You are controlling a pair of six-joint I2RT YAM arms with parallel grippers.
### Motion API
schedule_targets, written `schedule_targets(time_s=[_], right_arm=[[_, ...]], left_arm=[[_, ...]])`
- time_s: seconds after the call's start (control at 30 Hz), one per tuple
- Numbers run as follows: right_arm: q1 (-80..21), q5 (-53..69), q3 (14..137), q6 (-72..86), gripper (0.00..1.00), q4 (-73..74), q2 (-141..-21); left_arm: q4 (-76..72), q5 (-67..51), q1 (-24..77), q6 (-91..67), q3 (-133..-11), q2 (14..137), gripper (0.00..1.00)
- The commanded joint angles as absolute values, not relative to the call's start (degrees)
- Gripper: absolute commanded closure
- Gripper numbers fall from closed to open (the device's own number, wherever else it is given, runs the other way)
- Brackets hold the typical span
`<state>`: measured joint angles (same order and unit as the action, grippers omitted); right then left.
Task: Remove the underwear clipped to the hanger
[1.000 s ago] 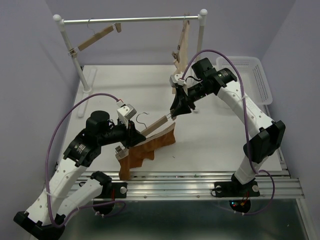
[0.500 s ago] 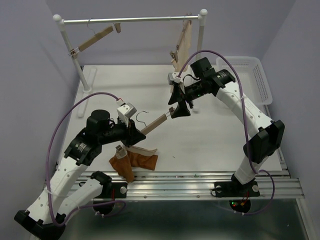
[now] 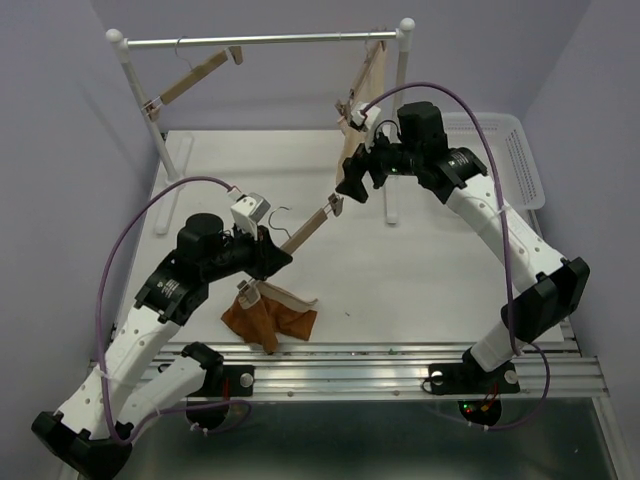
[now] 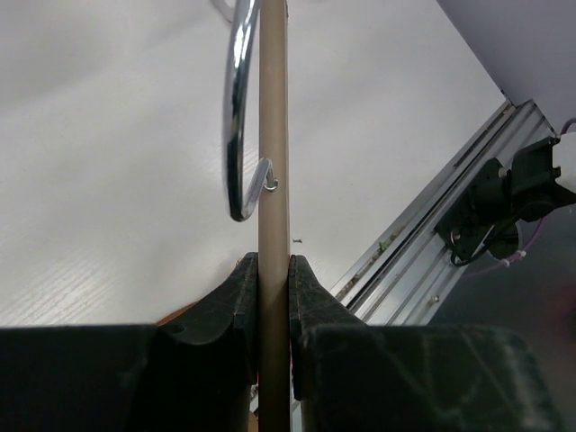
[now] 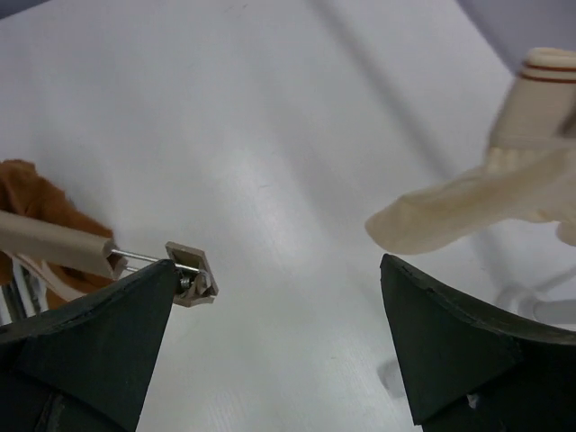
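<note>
The hanger is a light-wood bar with a wire hook, tilted up to the right above the table. My left gripper is shut on its bar, near the hook. The rust-brown underwear hangs under the bar's lower end; the near clip still grips it. My right gripper stands open just up and right of the bare far clip. That clip sits by the left fingertip, nothing between the jaws.
A white pipe rack spans the back, with another wooden hanger at its left and a cream garment hanging at its right, close behind my right gripper. A white basket stands at the far right. The cream garment also shows near my right finger.
The right gripper has opened and drawn up and back from the far clip. The underwear has come off that clip and swung down to hang from the near clip. The left gripper keeps hold of the bar.
</note>
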<state>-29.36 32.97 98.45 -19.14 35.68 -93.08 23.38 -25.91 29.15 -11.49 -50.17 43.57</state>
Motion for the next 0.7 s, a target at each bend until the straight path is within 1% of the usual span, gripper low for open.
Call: schedule_targets(time_s=[0.0,0.07,0.1,0.17,0.23,0.27,0.33,0.37,0.4,0.43,0.47,0.5,0.57,0.6,0.67], right_arm=[[-29.5,16.4,98.4,-10.2,0.0,24.0,-88.3],[-29.5,13.2,98.3,-8.8,0.0,23.8,-87.4],[-29.5,12.8,98.1,-8.4,0.0,23.7,-86.9],[-29.5,13.1,96.3,-8.1,0.0,23.2,-85.7],[-29.5,16.7,93.8,-9.5,0.0,22.6,-83.1],[-29.5,20.5,92.5,-9.6,0.0,21.7,-80.4],[-29.5,25.6,89.2,-9.9,0.0,19.5,-77.2],[-29.5,28.0,87.5,-8.7,0.0,15.7,-75.6],[-29.5,32.0,83.0,-7.3,0.0,12.9,-73.9],[-29.5,33.6,80.8,-4.8,0.0,10.5,-71.1],[-29.5,35.2,78.7,-2.9,0.0,7.7,-69.9],[-29.5,35.7,74.9,2.6,0.0,1.8,-68.3],[-29.5,34.9,72.3,8.3,0.0,-5.6,-67.9],[-29.5,33.3,70.4,14.5,0.0,-7.6,-68.3],[-29.5,31.2,69.1,20.5,0.0,-12.5,-69.4]], left_arm=[[18.5,-24.0,29.2,-13.0,-50.3,43.2,1.0],[17.7,-21.7,29.3,-14.2,-51.1,43.3,1.0],[16.4,-16.1,29.3,-15.6,-51.5,43.4,1.0],[15.7,-11.3,29.3,-18.5,-52.8,44.3,1.0],[13.9,-6.4,29.3,-23.2,-55.0,46.1,1.0],[13.0,-5.3,29.3,-24.9,-55.5,47.1,1.0],[6.9,-4.8,29.3,-28.8,-54.7,47.4,1.0],[4.3,-4.9,29.2,-30.0,-53.7,47.4,1.0],[1.3,-4.9,29.2,-30.6,-51.7,47.2,1.0],[-3.9,-4.7,29.2,-32.7,-50.8,47.2,1.0],[-6.1,-4.9,29.1,-33.1,-50.1,47.3,1.0],[-9.9,-6.2,29.2,-33.4,-49.6,47.8,1.0],[-12.6,-6.3,29.2,-34.7,-49.6,48.4,1.0],[-15.1,-7.0,29.2,-34.6,-49.7,48.8,1.0],[-17.7,-8.5,29.1,-35.1,-49.4,49.2,1.0]])
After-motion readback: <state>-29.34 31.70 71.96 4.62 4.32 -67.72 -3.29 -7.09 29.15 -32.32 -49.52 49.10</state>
